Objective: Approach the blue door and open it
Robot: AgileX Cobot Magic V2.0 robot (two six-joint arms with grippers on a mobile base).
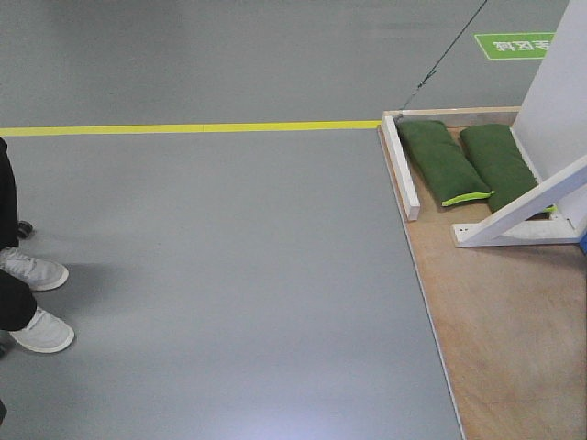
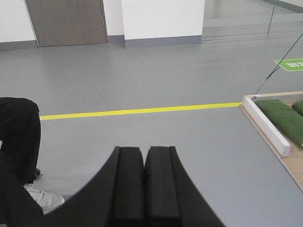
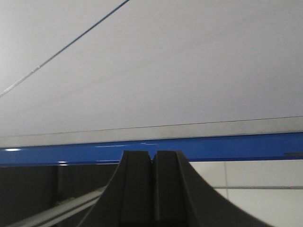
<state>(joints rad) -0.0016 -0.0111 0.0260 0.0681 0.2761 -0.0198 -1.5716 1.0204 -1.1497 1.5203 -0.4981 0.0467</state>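
Black left tool (image 2: 144, 156) and right tool (image 3: 152, 158) are both clenched, pads pressed together on nothing. Just beyond the right tool, the blue door (image 3: 213, 150) shows only as a glossy band running side to side across the right wrist view, below a white panel (image 3: 165, 71). The left tool faces open floor (image 2: 142, 85). The platform (image 1: 514, 348) lies ahead-right. Judgement: the door lies rightward, so the right arm is nearer.

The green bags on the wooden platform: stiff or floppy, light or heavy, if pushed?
Probably floppy: the green bags sag flat with soft, rounded edges. Likely heavy for their size: they seem laid as ballast on the wooden platform by the white brace. They would probably drag, not slide.
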